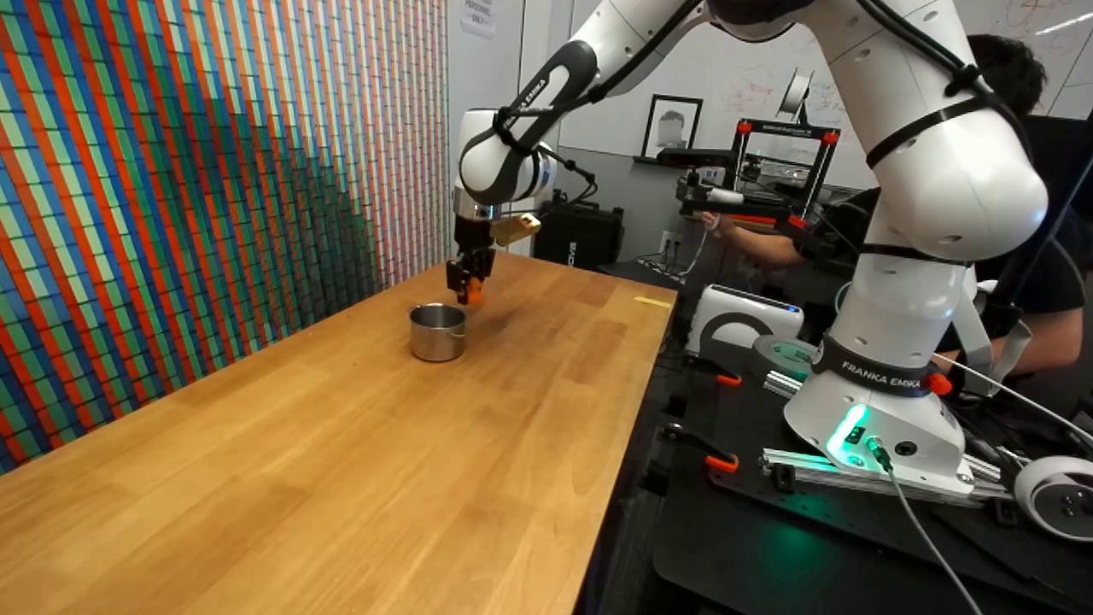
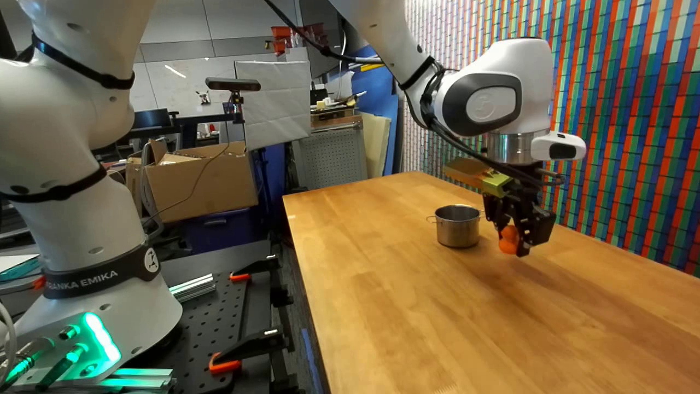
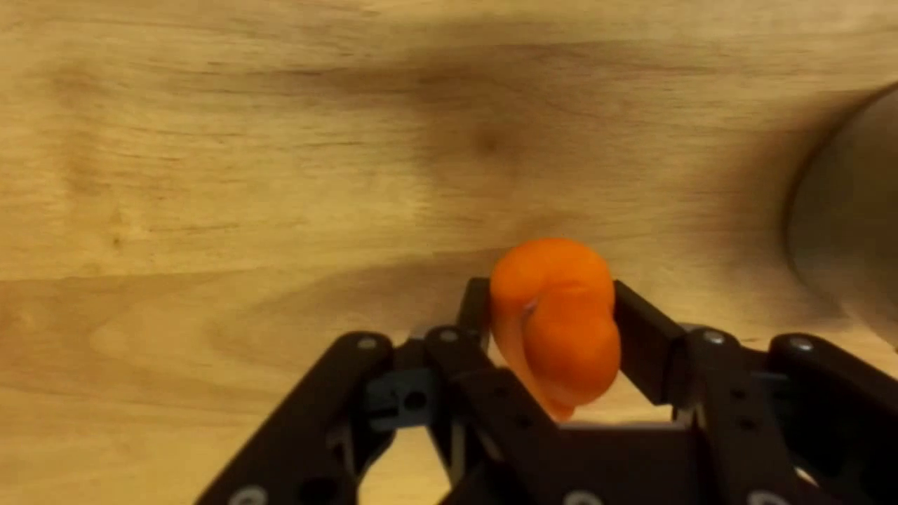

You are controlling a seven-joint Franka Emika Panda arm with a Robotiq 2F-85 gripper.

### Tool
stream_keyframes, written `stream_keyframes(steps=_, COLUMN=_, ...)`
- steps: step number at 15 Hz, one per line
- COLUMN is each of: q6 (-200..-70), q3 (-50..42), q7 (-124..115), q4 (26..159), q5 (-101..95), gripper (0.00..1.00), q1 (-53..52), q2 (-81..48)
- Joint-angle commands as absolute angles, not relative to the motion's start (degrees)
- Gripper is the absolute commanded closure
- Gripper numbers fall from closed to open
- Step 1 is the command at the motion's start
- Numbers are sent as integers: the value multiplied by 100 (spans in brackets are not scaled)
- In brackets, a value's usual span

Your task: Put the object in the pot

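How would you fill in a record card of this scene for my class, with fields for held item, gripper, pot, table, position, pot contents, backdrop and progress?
held item: orange object, rounded and lobed
gripper: jaws closed on the orange object from two sides
pot: shiny grey metal, upright, open at the top
table: wooden, with the pot standing on it
position: orange object beside the pot, not over it
pot contents: bottom hidden, cannot tell
backdrop: multicoloured stripes
progress: orange object not yet in the pot
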State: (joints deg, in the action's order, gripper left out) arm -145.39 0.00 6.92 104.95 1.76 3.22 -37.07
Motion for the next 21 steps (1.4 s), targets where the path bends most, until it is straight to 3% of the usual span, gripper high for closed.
stream_keyframes(steps=1, q6=-13792, q3=369, q7=711, q4=10494, q5=542, gripper=81, q1=420, q2=-3134)
stream_keyframes(steps=12, q6=-13627, q3=717, q7=568, q4=10534, q5=1052, gripper=81, q1=-14, q2=-2943)
stream_keyframes(steps=13, q6=-13630, q3=726, q7=498, q4=10611, q5=1060, gripper=38, q1=-72, q2=-2918)
stream_keyframes(steps=18, q6=-13560, q3=649, q7=314, q4=10513, q5=988, gripper=2, q1=-156, q2=-3033)
stream_keyframes(steps=21, q6=-13218, q3=633, q7=354, q4=10358, q5=1013, gripper=0, q1=-70, q2=-2901)
